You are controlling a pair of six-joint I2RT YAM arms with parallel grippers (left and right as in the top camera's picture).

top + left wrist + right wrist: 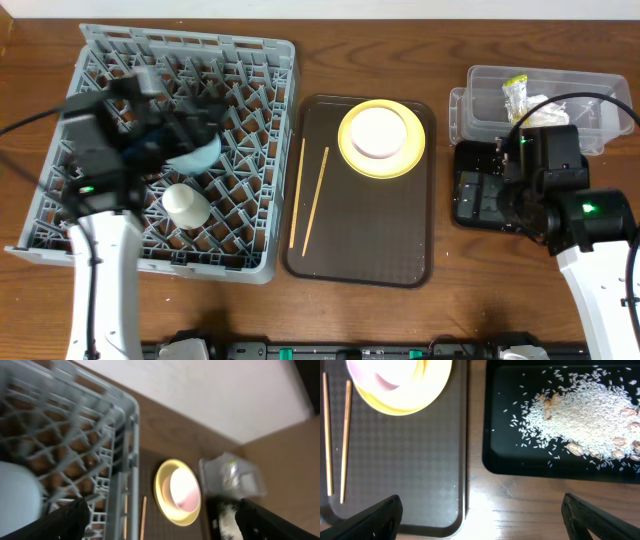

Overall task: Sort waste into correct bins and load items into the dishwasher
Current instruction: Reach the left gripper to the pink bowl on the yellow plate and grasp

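The grey dish rack (250, 70) holds the light blue bowl (200, 155) and the small white cup (186, 203). My left gripper (160, 530) is open and empty above the rack, near the bowl (17, 495). The yellow plate (350, 140) with the white bowl (380, 132) on it sits on the brown tray, beside two chopsticks (298, 195). The clear tub (590, 90) holds the wrapper (516, 95) and white paper (540, 105). The black tray (490, 460) holds rice scraps (585, 410). My right gripper (482, 520) is open and empty, above the gap between both trays.
The dark brown serving tray (370, 240) lies mid-table between the rack and the bins. Bare wooden table shows in front of the black tray (530, 505). The right arm's body (580, 215) covers much of the black tray in the overhead view.
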